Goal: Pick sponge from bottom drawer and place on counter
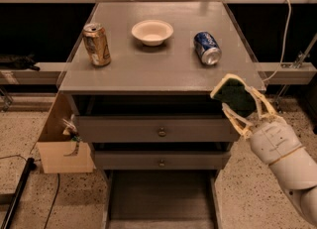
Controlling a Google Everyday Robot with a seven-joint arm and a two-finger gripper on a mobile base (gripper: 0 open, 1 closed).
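Observation:
The sponge [234, 96], dark green face with a pale yellow edge, is held in my gripper [241, 105]. The gripper is shut on it at the counter's front right corner, level with the front edge. My white arm [282, 158] rises from the lower right. The counter [158, 59] is the wide grey top of the cabinet. The bottom drawer [161, 198] is pulled out below the two knobbed drawer fronts, and its grey tray shows nothing inside.
On the counter stand an upright gold can [97, 44] at the left, a white bowl [152, 31] at the middle back, and a blue can [206, 48] lying on its side at the right. A cardboard box [62, 143] sits on the floor at the left.

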